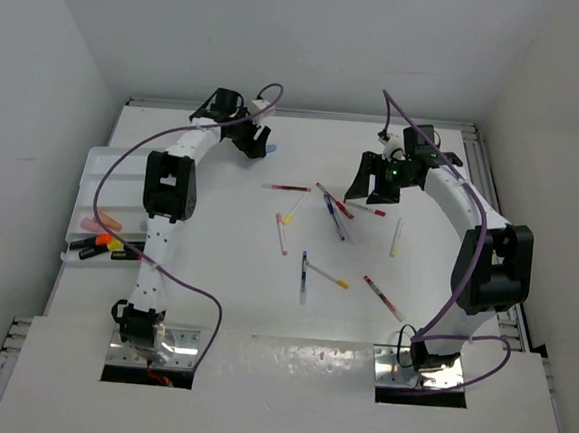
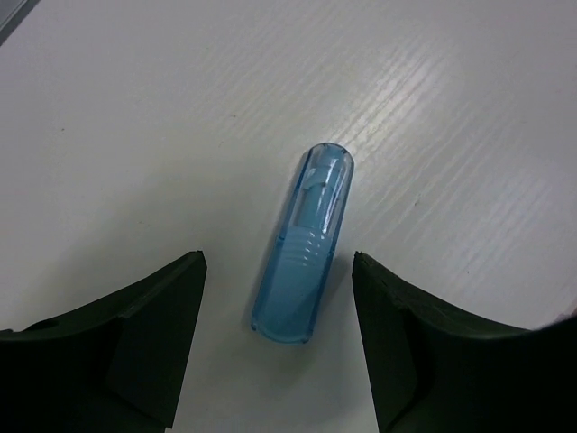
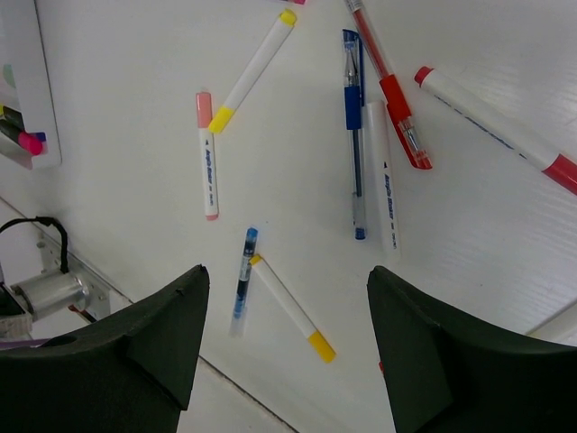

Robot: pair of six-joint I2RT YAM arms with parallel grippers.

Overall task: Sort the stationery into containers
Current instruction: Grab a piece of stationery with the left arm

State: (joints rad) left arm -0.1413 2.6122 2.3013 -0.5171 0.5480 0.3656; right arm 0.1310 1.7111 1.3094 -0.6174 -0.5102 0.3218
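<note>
Poised low at the far side of the counter (image 1: 219,216) with the left fingers (image 2: 149,343) spread wide, one on each side of the blue highlighter (image 2: 302,248) and touching neither flank. Lined up that way, by the look of it, so as to close across the stubby barrel's short width rather than along its length. Lying flat, long axis running away from the wrist, a little nearer one finger than the other. Probably calls for a small drop and then a squeeze; could roll or skid on the smooth top if pinched off-centre.

Well apart from the tray (image 1: 91,166) at the counter's left edge, where a handful of highlighters (image 1: 99,240) already sit in the near end. Hence a long carry back and to the left once gripped.

Held higher over the middle with the right fingers (image 3: 153,347) likewise apart and clamped on nothing, looking down on loose pens (image 3: 354,135): a blue and a red one close together, yellow-capped and pink-capped ones scattered near them. Seemingly kept high to pick out a target clear of its neighbours; cannot tell which. Plenty left to sort, with around ten pens out on the open counter.
</note>
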